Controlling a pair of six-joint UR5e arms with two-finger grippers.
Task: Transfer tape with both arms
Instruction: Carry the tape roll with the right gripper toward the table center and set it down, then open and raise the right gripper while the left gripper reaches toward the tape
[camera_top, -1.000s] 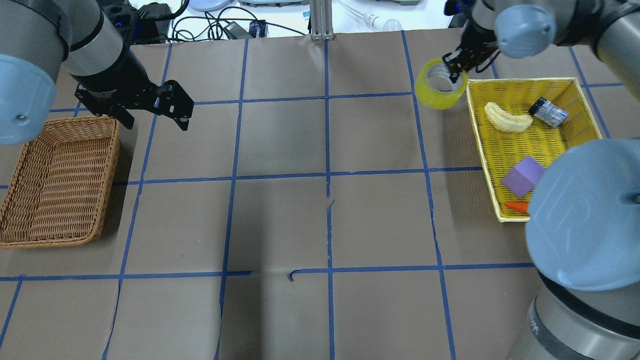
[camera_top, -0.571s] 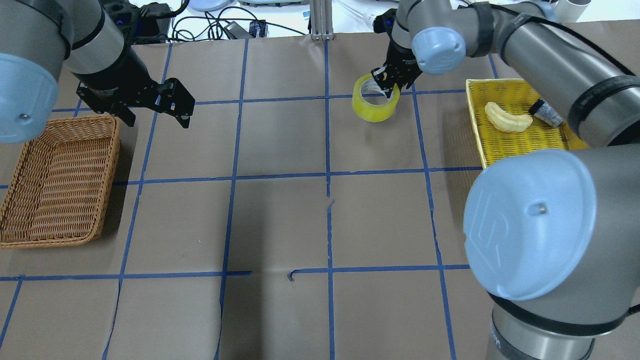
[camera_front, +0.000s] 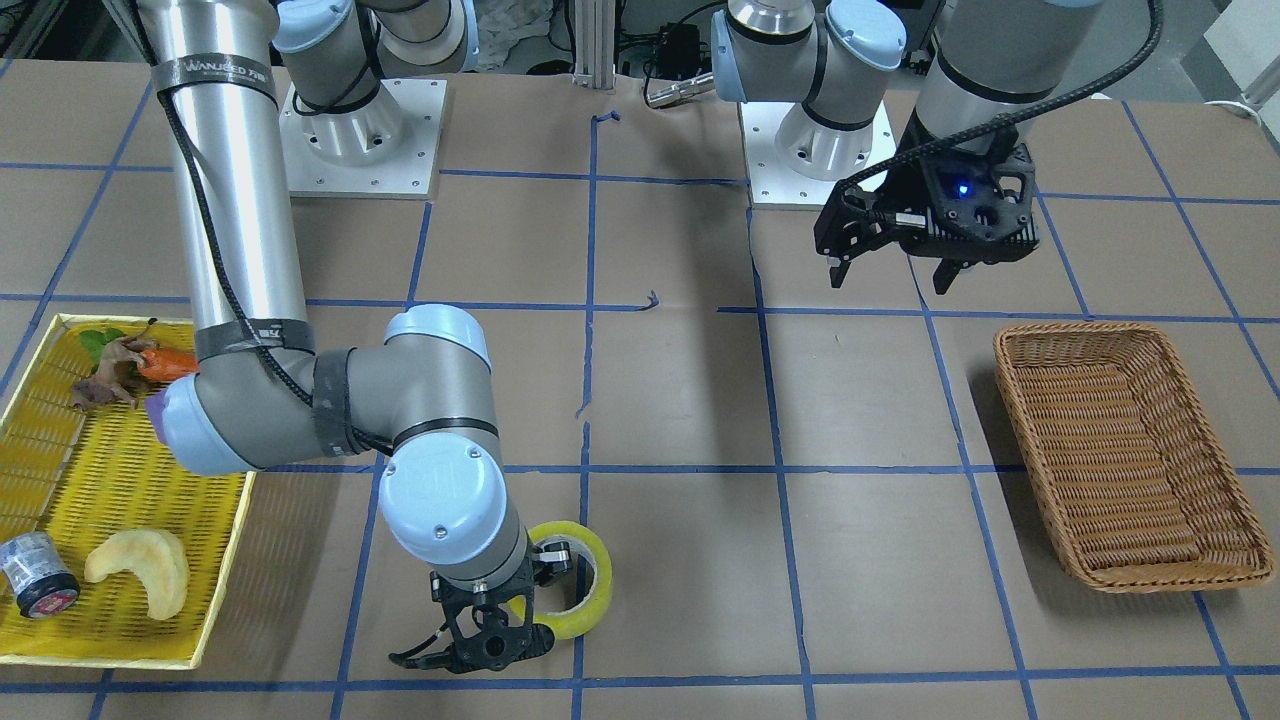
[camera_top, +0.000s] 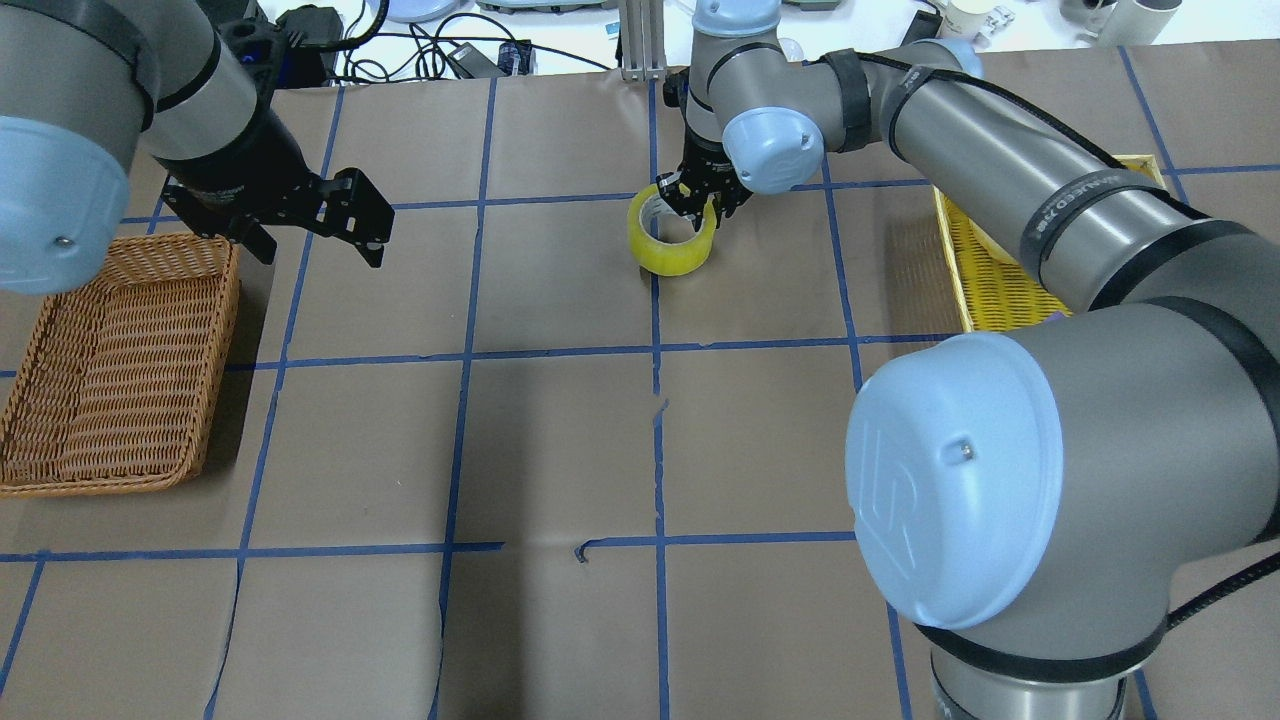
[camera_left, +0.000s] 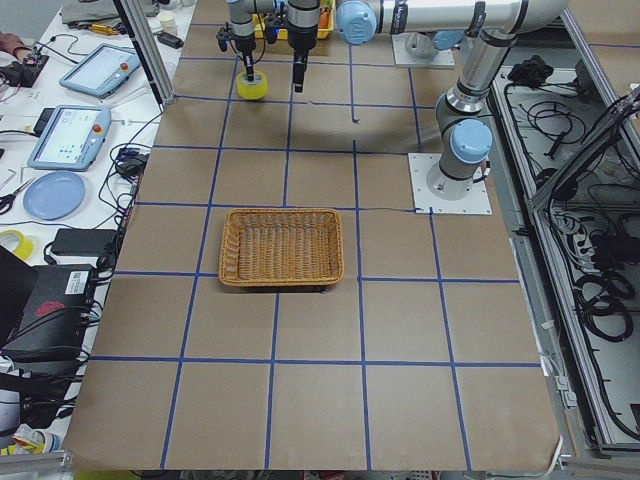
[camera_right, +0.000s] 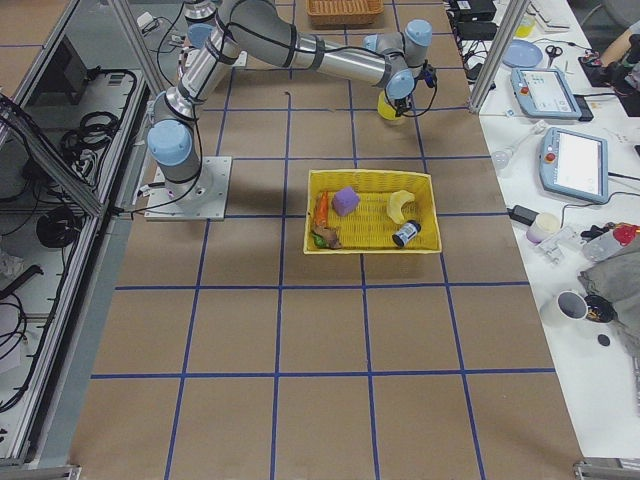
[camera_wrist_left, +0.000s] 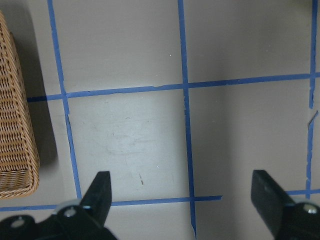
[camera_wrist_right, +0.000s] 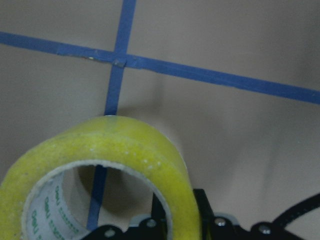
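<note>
A wicker basket (camera_top: 110, 360) sits on the left, near the left fingers (camera_wrist_left: 100, 192), which are spread wide. The yellow tray (camera_right: 370, 225) on the right holds a purple block (camera_right: 346, 201), a banana (camera_right: 400, 205) and a small can (camera_right: 406, 234), mostly hidden overhead by the right arm (camera_top: 1000, 170). The right fingers (camera_front: 553, 556) pinch the wall of the tape (camera_top: 672, 256), mid-surface on the far side.

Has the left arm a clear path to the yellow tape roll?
Probably yes: only bare brown table lies between the open left end effector and the translucent yellow tape roll, gripped by the right end effector.
</note>
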